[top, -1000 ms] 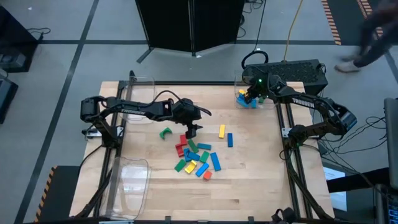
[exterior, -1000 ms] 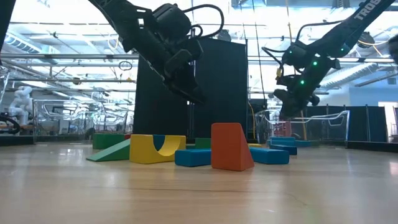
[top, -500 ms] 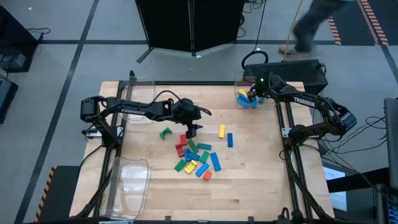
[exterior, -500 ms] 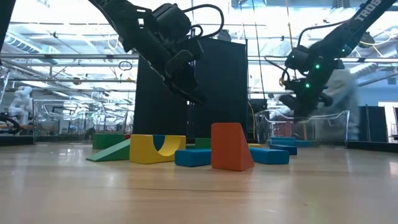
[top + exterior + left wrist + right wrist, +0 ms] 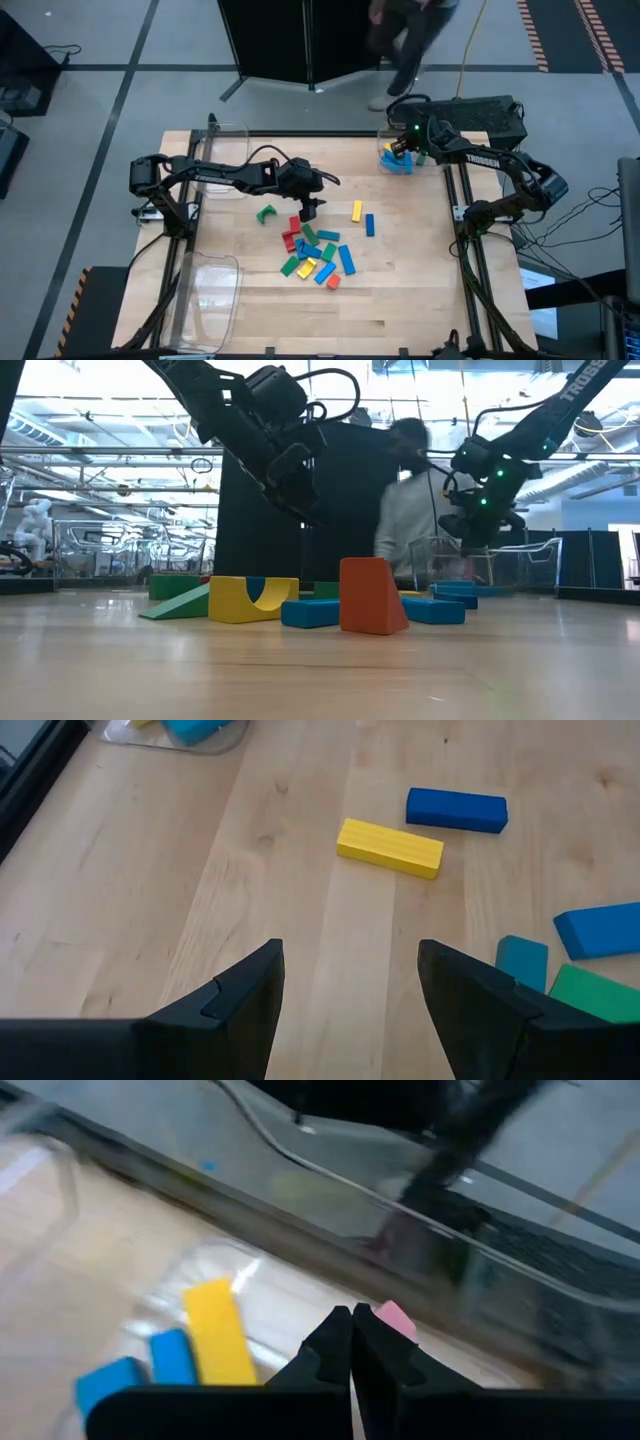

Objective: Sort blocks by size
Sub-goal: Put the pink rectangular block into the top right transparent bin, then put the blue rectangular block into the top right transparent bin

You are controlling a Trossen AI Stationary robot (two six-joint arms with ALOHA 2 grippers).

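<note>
High view first: left gripper (image 5: 309, 208) hangs over the middle of the table (image 5: 420, 310), right at the far edge of the block pile (image 5: 315, 255). Fingers spread, nothing between them. Left wrist view confirms it, bare wood in the gap, and just beyond lie a yellow bar (image 5: 390, 847) and a blue bar (image 5: 456, 809), side by side but not touching. A teal block (image 5: 521, 960), another blue one (image 5: 598, 930) and a green one (image 5: 592, 996) crowd in at the side.

Over to the right gripper (image 5: 400, 146). It's up at the far right corner, above the clear bin (image 5: 383, 165) there. Fingers pressed tight together, tips meeting in the right wrist view (image 5: 351, 1330), and nothing pinched in them. Below them, inside the bin, a yellow block (image 5: 217, 1330), two blue ones (image 5: 172, 1356) and a pink one (image 5: 396, 1320) peeking out behind the fingertips.

Back on the table, the main pile sits centre, slightly toward the near edge: blues, greens, yellows, reds, an orange piece all jumbled and touching. A green arch (image 5: 266, 213) lies apart, on the left side of the pile. Two more clear bins on the left, one at the far corner (image 5: 225, 140), one at the near corner (image 5: 212, 290).

Low view: an orange wedge (image 5: 371, 596) up front, a yellow arch block (image 5: 252, 599) beside it, a person (image 5: 412, 510) blurred behind the table.
</note>
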